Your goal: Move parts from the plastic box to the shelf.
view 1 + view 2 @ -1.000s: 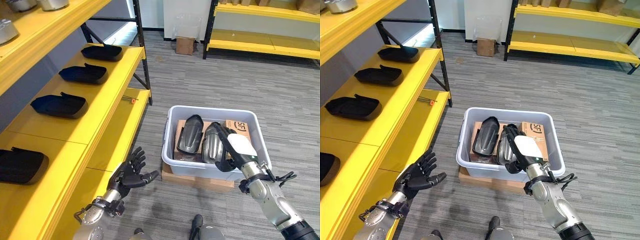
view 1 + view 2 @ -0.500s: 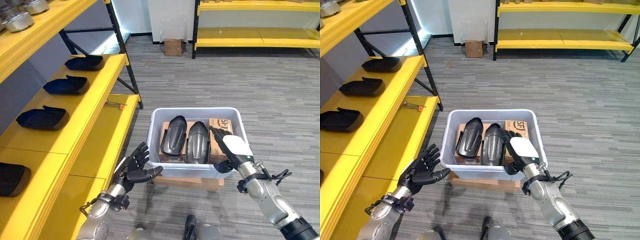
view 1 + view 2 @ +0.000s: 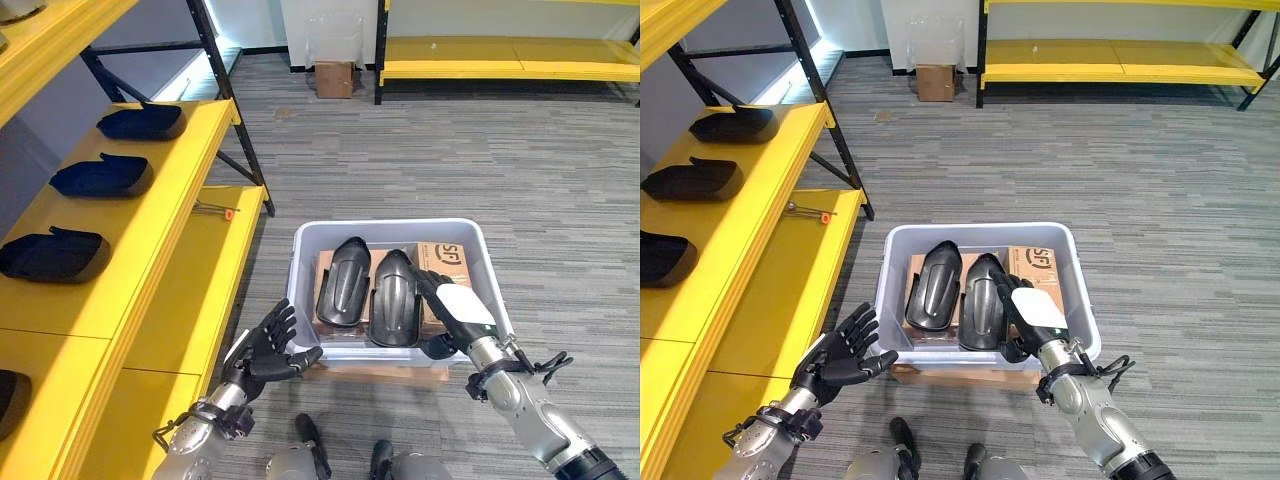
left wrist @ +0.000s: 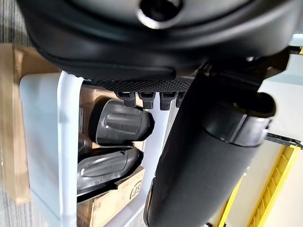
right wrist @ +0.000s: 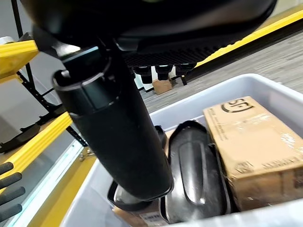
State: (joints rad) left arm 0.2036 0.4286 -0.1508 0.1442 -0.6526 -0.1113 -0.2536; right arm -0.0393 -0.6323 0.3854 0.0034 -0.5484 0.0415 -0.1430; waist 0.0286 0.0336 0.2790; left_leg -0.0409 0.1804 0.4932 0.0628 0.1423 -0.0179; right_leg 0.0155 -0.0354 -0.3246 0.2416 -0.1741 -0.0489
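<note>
A pale grey plastic box (image 3: pixel 395 228) stands on the floor with two dark curved parts (image 3: pixel 343 282) (image 3: pixel 396 298) lying side by side in it, beside a cardboard carton (image 3: pixel 450 268). My right hand (image 3: pixel 452 310) hovers over the box's near right corner with straight fingers, just beside the right part (image 5: pixel 194 175), holding nothing. My left hand (image 3: pixel 268 348) hangs open to the left of the box, near its front corner, palm toward the box wall (image 4: pixel 66 142). More dark parts (image 3: pixel 102 177) (image 3: pixel 52 253) (image 3: pixel 142 122) lie in a row on the yellow shelf (image 3: pixel 150 210).
The box rests on a thick cardboard carton (image 3: pixel 380 372). A small orange-tipped tool (image 3: pixel 215 210) lies on the lower yellow shelf board. A second yellow rack (image 3: pixel 500 55) and a small carton (image 3: pixel 334 78) stand far back across the grey floor.
The whole picture has shifted, so the camera moved. My right hand has come down beside the box's right part; the left hand stays open beside the box.
</note>
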